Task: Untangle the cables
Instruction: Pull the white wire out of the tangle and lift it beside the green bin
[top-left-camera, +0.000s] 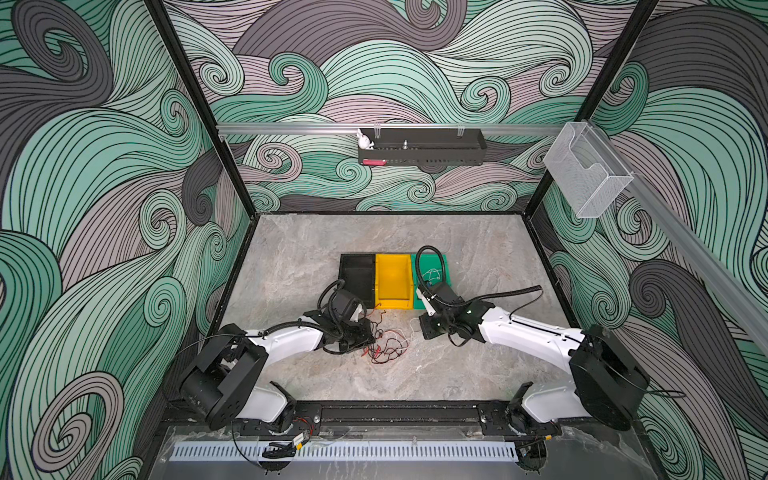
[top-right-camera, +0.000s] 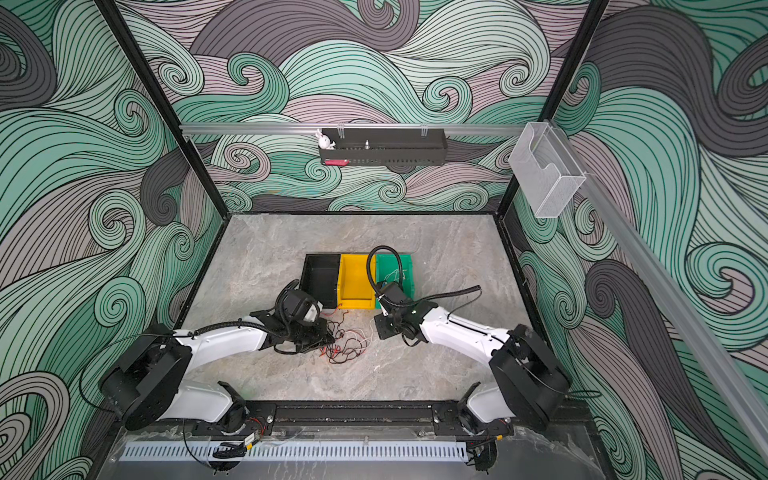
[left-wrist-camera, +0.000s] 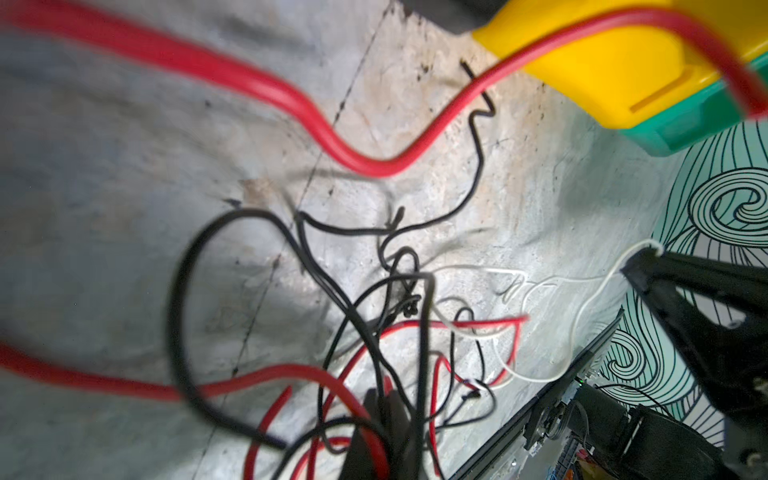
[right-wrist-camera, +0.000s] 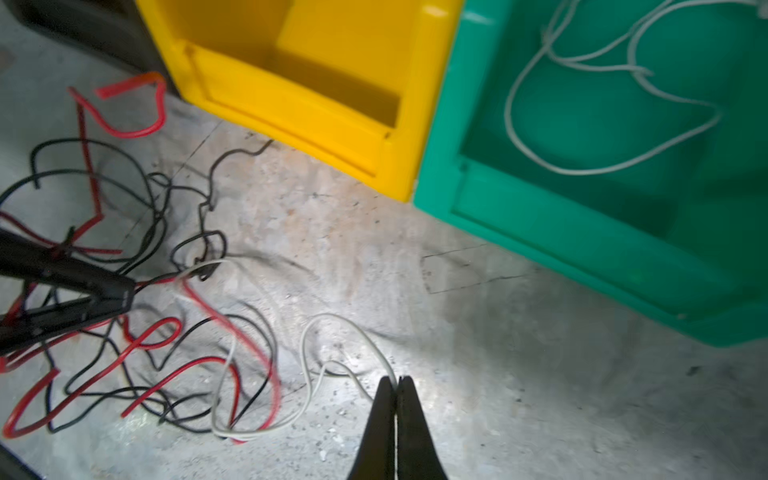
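The left arm reaches in low from the near left. The left hand (right-wrist-camera: 129, 297) is clenched inside the cables (top-left-camera: 388, 345); the strand it pinches cannot be made out. The right arm reaches in from the near right, and the right hand (right-wrist-camera: 397, 380) is clenched on a white cable (right-wrist-camera: 316, 332) at the tangle's edge. The tangle lies on the grey stone-pattern desk (top-left-camera: 415, 382), just in front of the yellow bin (top-left-camera: 392, 278). The walls carry a wave pattern. The left wrist view is blurred close to the lens.

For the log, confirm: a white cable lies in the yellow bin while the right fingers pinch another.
Wrong bin: the white cable lies in the green bin, as the right wrist view shows. The right fingers do pinch another white cable.
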